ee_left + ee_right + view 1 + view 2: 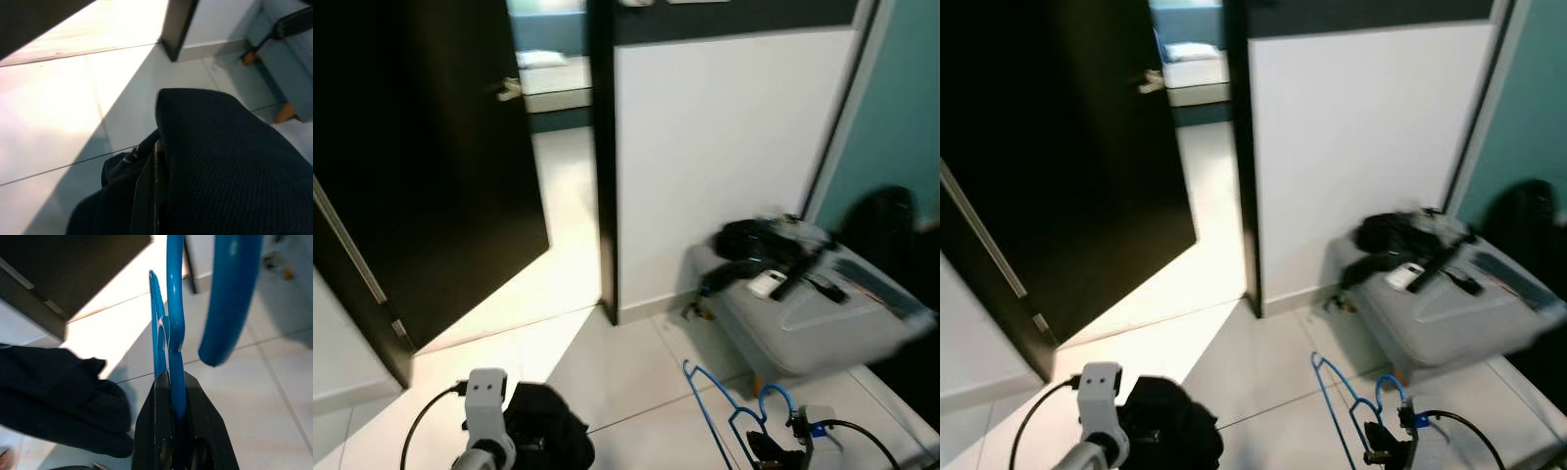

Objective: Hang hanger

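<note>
The right gripper [177,396] has its jaws closed tight on a thin blue wire hanger [722,403], which it carries low in front of the robot, above the pale tiled floor [607,372]. In the right wrist view the blue wire runs straight out from between the black fingers [198,426], and the hanger's hook [230,298] curves over just beyond them.

The left gripper [146,196] holds a dark navy knitted garment [543,431], its jaws pinched on the fabric; the cloth bunches around the black fingers and hides most of them. In the head views the garment hangs to the left of the hanger, near it but not touching.

Beyond the hanger and to its right stands a low grey padded bench [813,323] on orange-brown legs, with a heap of black straps and small gadgets [773,259] lying on top. The bench sits against a white wall panel [724,157]. To the left of that panel, farther from the hanger, a dark door [421,166] stands open, and light falls through the doorway across the floor.
</note>
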